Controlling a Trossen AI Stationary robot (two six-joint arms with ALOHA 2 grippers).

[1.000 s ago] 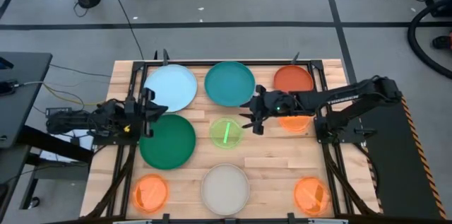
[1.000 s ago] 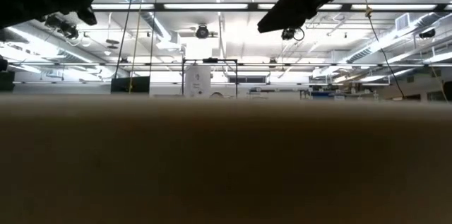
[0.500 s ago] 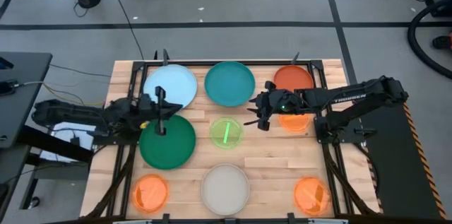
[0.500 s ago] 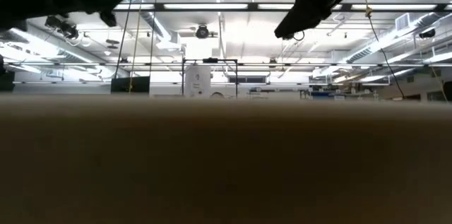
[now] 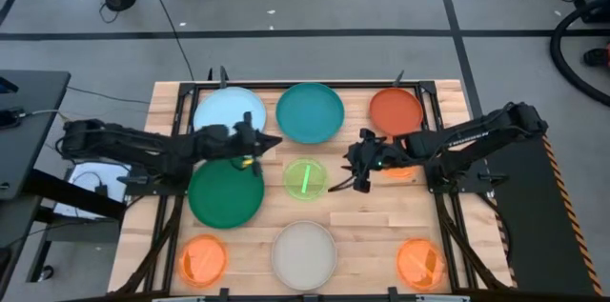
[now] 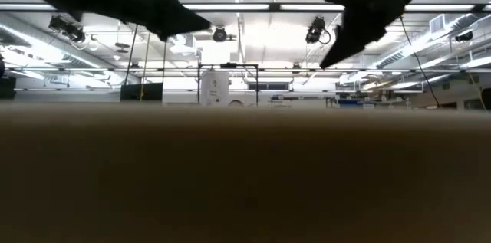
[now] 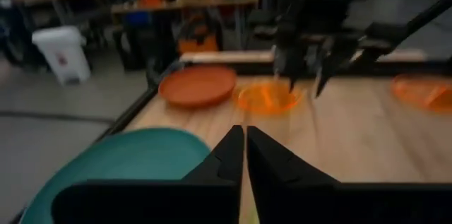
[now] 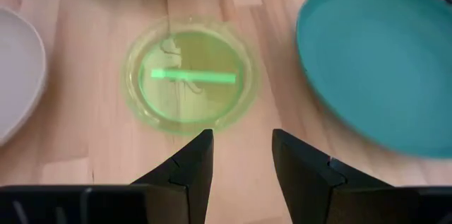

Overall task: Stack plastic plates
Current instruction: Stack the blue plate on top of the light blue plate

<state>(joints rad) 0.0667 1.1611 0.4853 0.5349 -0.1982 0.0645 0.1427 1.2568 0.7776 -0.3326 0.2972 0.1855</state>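
No writing can be read on any plate. Nine plates lie on the wooden table (image 5: 362,216), none stacked on another: light-blue plate (image 5: 229,116), teal plate (image 5: 310,112), red-orange plate (image 5: 396,109), dark-green plate (image 5: 226,191), cream plate (image 5: 304,254), one neon-green plate (image 5: 305,179) at the centre, and three small orange plates — two at the near corners, one beside the red-orange plate, partly under the right arm.

The left gripper (image 5: 271,141) hangs between the light-blue and teal plates, fingers (image 7: 233,155) nearly together and holding nothing. The right gripper (image 5: 348,161) hovers just beside the neon-green plate, fingers (image 8: 194,164) parted and empty.
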